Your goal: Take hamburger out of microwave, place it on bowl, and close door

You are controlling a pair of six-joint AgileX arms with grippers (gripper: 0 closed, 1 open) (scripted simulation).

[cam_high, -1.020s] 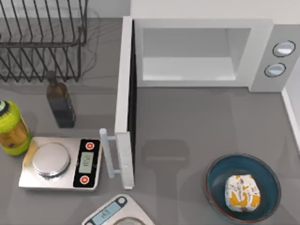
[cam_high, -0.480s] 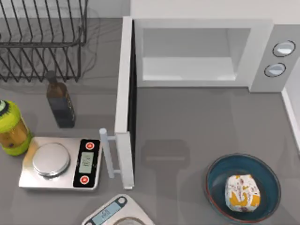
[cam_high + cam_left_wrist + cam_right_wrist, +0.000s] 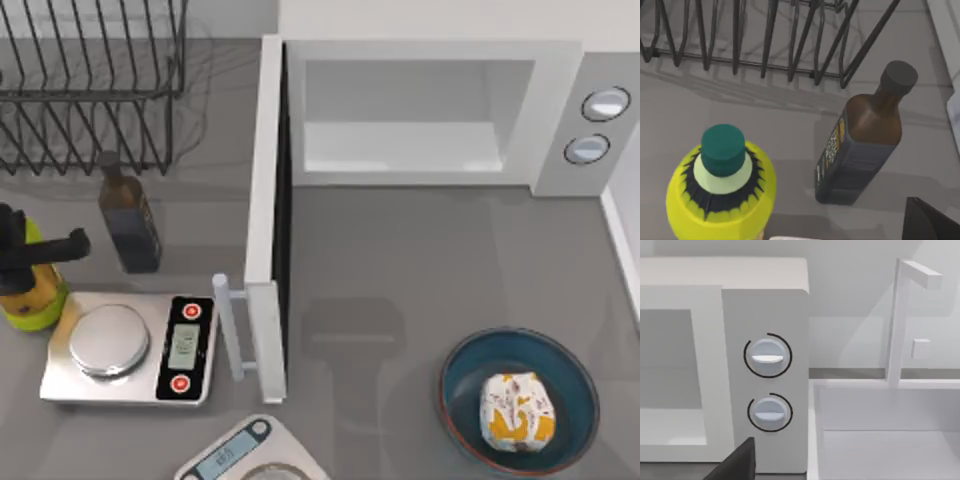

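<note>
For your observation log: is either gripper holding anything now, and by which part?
Nothing is seen held. The hamburger lies free in the bowl; the left gripper is above the yellow bottle.

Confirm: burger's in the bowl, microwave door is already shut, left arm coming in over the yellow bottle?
Not quite: the door stands wide open, swung out from the microwave, whose cavity is exposed in the top view. The rest holds: the hamburger sits in the bowl, and the left gripper is over the yellow bottle.

The left claw (image 3: 60, 243) partly hides the yellow jar (image 3: 30, 300).
</note>
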